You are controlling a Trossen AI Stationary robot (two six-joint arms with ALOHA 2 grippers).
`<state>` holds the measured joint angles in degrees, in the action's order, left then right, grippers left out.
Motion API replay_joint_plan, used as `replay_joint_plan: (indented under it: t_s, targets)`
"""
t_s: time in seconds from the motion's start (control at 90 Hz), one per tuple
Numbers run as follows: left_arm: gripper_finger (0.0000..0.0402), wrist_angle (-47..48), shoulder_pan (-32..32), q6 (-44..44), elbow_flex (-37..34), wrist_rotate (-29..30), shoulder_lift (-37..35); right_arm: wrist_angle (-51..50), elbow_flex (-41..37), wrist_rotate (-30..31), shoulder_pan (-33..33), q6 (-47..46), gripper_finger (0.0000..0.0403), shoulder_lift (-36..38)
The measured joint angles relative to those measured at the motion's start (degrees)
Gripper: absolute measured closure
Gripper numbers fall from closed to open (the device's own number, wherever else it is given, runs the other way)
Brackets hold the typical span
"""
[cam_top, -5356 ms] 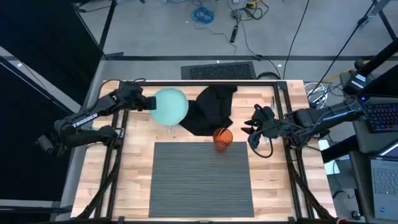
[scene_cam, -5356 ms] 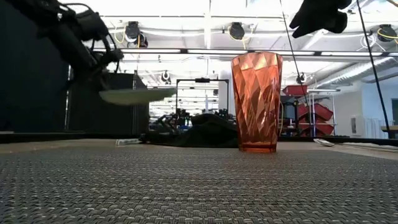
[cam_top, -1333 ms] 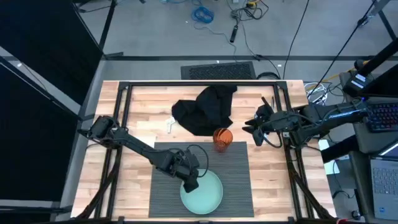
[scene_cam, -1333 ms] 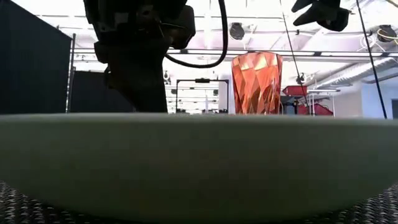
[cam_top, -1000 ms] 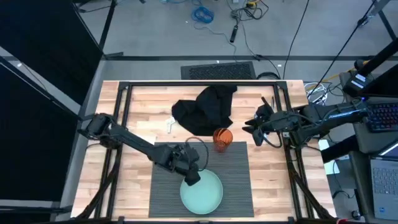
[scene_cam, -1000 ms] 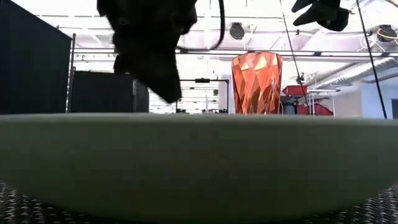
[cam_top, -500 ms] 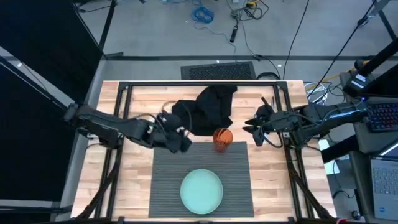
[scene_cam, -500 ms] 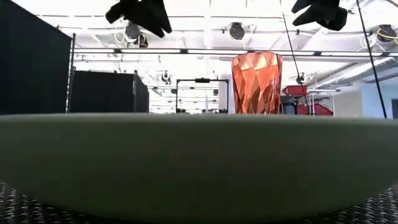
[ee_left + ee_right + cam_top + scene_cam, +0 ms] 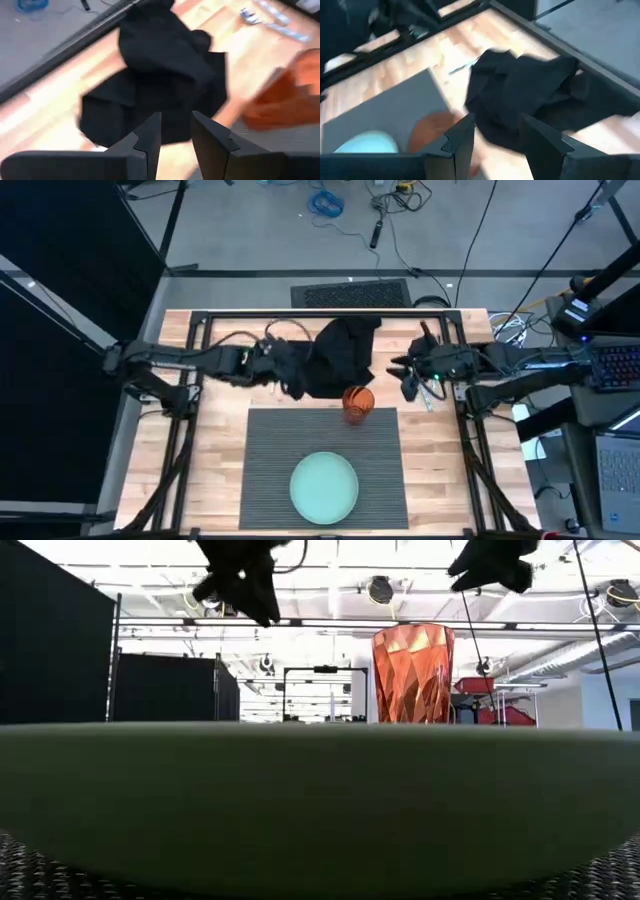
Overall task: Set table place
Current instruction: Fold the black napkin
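Observation:
The dark grey ribbed placemat (image 9: pixel 380 480) lies on the wooden table's near middle. The pale green plate (image 9: pixel 324 487) rests on it, and the orange faceted cup (image 9: pixel 358 402) stands at its far edge. A crumpled black napkin (image 9: pixel 338 358) lies beyond the cup. My left gripper (image 9: pixel 289 381) hangs open, raised above the napkin's left edge (image 9: pixel 100 115), touching nothing. My right gripper (image 9: pixel 403 376) hangs open in the air right of the napkin and cup, with the napkin (image 9: pixel 535 95) ahead of it.
Pieces of cutlery (image 9: pixel 430 394) lie on the wood near my right gripper. A black frame (image 9: pixel 320 314) runs round the table's edge. The plate (image 9: pixel 320 800) fills the foreground of the low view, with the cup (image 9: pixel 412 675) behind it.
My left gripper has risen from the plate's left rim and swung toward the far edge, ending over the napkin's left edge. The plate stays flat on the placemat. My right gripper has shifted slightly toward the far edge.

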<state>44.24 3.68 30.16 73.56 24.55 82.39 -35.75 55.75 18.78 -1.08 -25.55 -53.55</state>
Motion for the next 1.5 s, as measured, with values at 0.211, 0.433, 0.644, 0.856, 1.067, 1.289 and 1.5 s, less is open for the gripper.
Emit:
replay_joint_plan:
  t_s: [0.211,0.433,0.644,0.856,1.067,1.289,1.5]
  targets:
    - [0.0313,-16.5,16.2,-18.9,-6.7,-19.4,0.1,14.4,0.0,-16.7,-17.7,3.6,0.0261,-9.6]
    - [0.0313,-23.8,30.9,-25.7,-12.9,-39.4,0.5,20.3,0.0,-30.5,-32.7,-5.5,0.0261,-22.9]
    - [0.0313,-27.8,37.2,-26.1,-15.5,-48.0,0.5,25.2,0.0,-37.5,-39.2,-8.3,0.0261,-34.0]
    - [0.0314,-31.4,36.8,-21.9,-15.5,-48.8,0.4,29.7,0.0,-40.3,-40.7,-7.9,0.0261,-40.3]
    - [0.0314,-34.5,35.6,-19.2,-15.4,-48.5,0.4,31.5,0.0,-41.3,-40.7,-5.7,0.0261,-44.3]
    - [0.0314,-35.3,35.1,-16.9,-15.4,-47.9,0.4,31.9,0.0,-41.5,-40.7,-3.6,0.0261,-45.7]
    - [0.0314,-35.3,34.1,-16.9,-15.4,-45.8,0.4,33.2,0.0,-41.6,-40.7,-3.6,0.0261,-46.9]
